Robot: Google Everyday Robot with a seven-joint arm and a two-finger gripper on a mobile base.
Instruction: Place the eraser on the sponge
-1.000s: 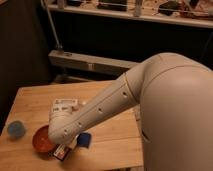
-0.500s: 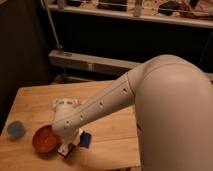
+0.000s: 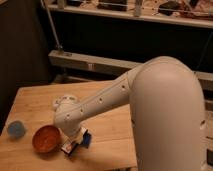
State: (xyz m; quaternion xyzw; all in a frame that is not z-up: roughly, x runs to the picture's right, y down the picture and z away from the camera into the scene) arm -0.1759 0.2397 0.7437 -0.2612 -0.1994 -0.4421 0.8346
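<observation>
Wooden table (image 3: 30, 100): tool (image 3: 74, 139) by sponge (image 3: 87, 140), grip unclear; gripper part diagonal beside bowl (image 3: 46, 138).

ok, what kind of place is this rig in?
Probably a lab or workshop: a plain wooden table, a metal rack behind it, and loose cables up top. The gripper is low near the table's front edge, beside the orange bowl.

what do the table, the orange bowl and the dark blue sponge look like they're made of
Table: light wood, matte, with visible grain. Orange bowl: probably plastic, smooth and evenly coloured; ceramic is possible. Sponge: likely foam, dull dark blue, partly hidden by the gripper, which is low over the table, close beside the bowl.
</observation>
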